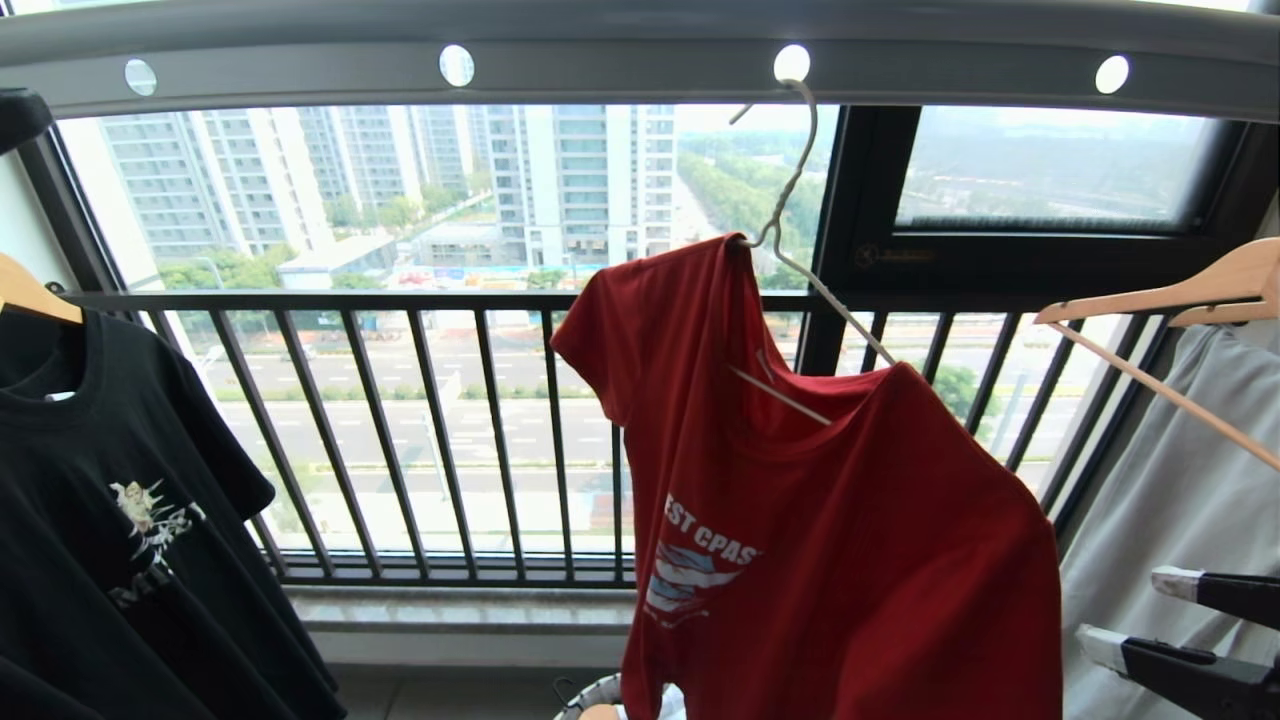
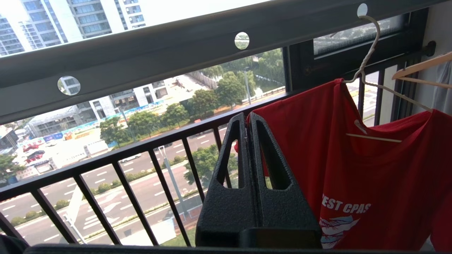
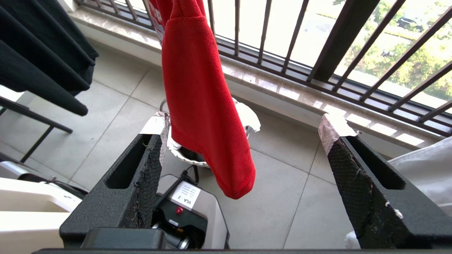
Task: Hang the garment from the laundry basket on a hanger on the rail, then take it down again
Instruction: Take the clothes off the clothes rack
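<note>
Head view: garment [image 1: 850, 520] tilted on hanger [image 1: 800, 260]

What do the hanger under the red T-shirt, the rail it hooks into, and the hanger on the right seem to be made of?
The hanger looks like thin off-white coated wire: slim, with a twisted neck. The rail looks like grey metal with a matte painted finish, pierced by clean round holes. The hanger on the right looks like light wood: thick, pale tan arms. The red T-shirt looks like soft knit fabric, probably cotton.
</note>
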### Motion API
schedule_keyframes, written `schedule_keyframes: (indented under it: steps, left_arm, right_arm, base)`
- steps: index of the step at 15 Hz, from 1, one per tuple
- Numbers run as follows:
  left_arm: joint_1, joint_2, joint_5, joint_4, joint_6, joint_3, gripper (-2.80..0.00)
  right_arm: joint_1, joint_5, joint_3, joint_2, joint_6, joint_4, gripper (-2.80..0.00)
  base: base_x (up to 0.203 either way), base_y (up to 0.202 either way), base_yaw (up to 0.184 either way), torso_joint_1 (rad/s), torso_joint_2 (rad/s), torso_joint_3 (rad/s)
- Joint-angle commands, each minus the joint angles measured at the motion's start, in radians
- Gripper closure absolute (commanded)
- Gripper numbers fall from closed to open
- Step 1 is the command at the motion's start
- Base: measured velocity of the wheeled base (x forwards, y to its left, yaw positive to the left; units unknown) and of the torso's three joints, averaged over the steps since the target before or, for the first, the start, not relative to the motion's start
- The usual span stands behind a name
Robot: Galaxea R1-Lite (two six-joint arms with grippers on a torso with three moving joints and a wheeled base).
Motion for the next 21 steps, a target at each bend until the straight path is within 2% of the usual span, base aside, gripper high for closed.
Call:
schedule_keyframes:
  steps: [1, 2, 3, 5, 7, 13, 14, 15, 18, 21]
  left_arm:
    - [0.001, -0.003, -0.003, 0.004, 0.001, -0.001, 0.00]
    - [0.001, -0.001, -0.006, 0.005, 0.001, -0.002, 0.00]
    - [0.001, 0.002, -0.009, 0.006, 0.001, -0.003, 0.00]
    - [-0.001, 0.005, -0.013, 0.042, 0.001, -0.008, 0.00]
    - [-0.005, 0.008, -0.048, 0.101, -0.003, -0.023, 0.00]
    - [-0.025, 0.035, -0.063, 0.111, -0.004, -0.020, 0.00]
    - [-0.030, 0.040, -0.063, 0.111, -0.006, -0.020, 0.00]
    - [-0.043, 0.047, -0.063, 0.111, -0.008, -0.020, 0.00]
    - [-0.052, 0.061, -0.063, 0.112, -0.008, -0.016, 0.00]
    - [-0.052, 0.067, -0.063, 0.112, -0.008, -0.015, 0.00]
  right_arm:
    - [0.002, 0.000, -0.013, 0.009, 0.000, -0.016, -2.80]
    - [0.002, 0.003, -0.026, 0.009, 0.000, -0.018, -2.50]
    - [0.002, 0.009, -0.045, 0.011, 0.000, -0.014, 0.00]
    - [0.002, 0.020, -0.099, 0.035, 0.000, -0.006, 0.00]
    - [0.003, 0.022, -0.182, 0.078, -0.001, 0.011, 0.00]
    - [0.064, 0.041, -0.431, 0.191, -0.030, 0.117, 0.00]
    - [0.078, 0.038, -0.451, 0.219, -0.040, 0.121, -0.34]
    - [0.096, 0.031, -0.471, 0.250, -0.049, 0.122, -2.80]
    - [0.152, 0.010, -0.559, 0.350, -0.057, 0.125, -2.80]
    - [0.171, 0.003, -0.693, 0.444, -0.092, 0.165, -2.80]
  base:
    - [0.000, 0.000, 0.000, 0.000, 0.00, 0.000]
    - [0.000, 0.000, 0.000, 0.000, 0.00, 0.000]
    - [0.000, 0.000, 0.000, 0.000, 0.00, 0.000]
    - [0.000, 0.000, 0.000, 0.000, 0.00, 0.000]
    - [0.000, 0.000, 0.000, 0.000, 0.00, 0.000]
    - [0.000, 0.000, 0.000, 0.000, 0.00, 0.000]
    - [0.000, 0.000, 0.000, 0.000, 0.00, 0.000]
    - [0.000, 0.000, 0.000, 0.000, 0.00, 0.000]
    - [0.000, 0.000, 0.000, 0.000, 0.00, 0.000]
    - [0.000, 0.000, 0.000, 0.000, 0.00, 0.000]
